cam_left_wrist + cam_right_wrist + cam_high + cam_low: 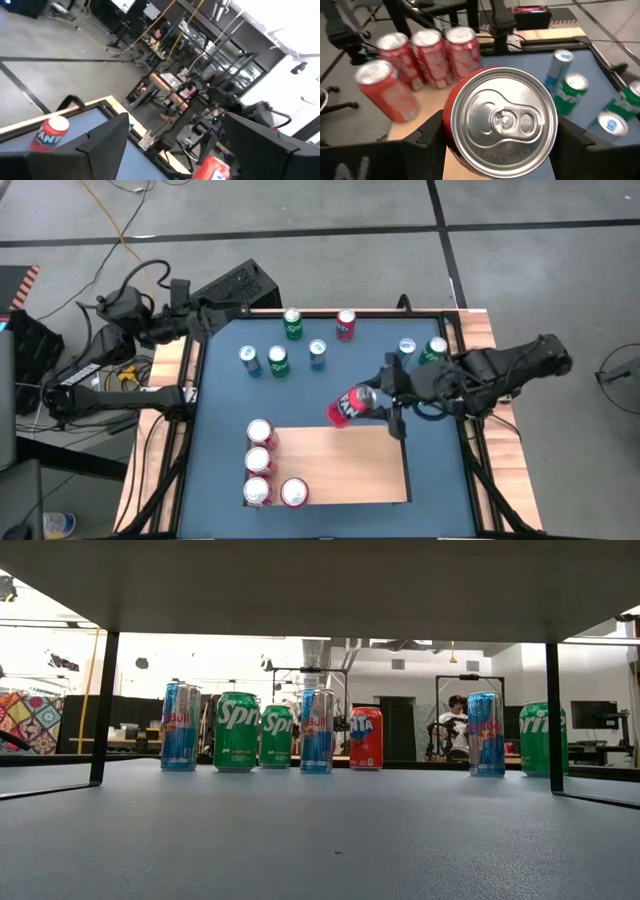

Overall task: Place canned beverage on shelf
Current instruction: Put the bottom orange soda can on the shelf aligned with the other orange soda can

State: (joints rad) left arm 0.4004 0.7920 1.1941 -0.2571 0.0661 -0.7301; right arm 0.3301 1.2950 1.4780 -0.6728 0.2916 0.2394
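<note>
My right gripper is shut on a red can, tilted over the far edge of the pale wooden shelf. The can's silver top faces the right wrist camera. Several red cans stand upright along the shelf's left side; they also show in the right wrist view. The low view shows the shelf's dark underside, raised on black legs. My left gripper is open and empty at the table's far left corner. My right gripper pinches the red can by its side wall near the top rim, one finger on each side. The fingers come from the table's right and lie roughly along the can. The can is lifted clear and tilted, its base toward the left.
Green, blue and red cans stand on the blue table behind the shelf: two green ones, a red one, blue ones, and a blue and green pair close to my right arm. The shelf's middle and right are bare.
</note>
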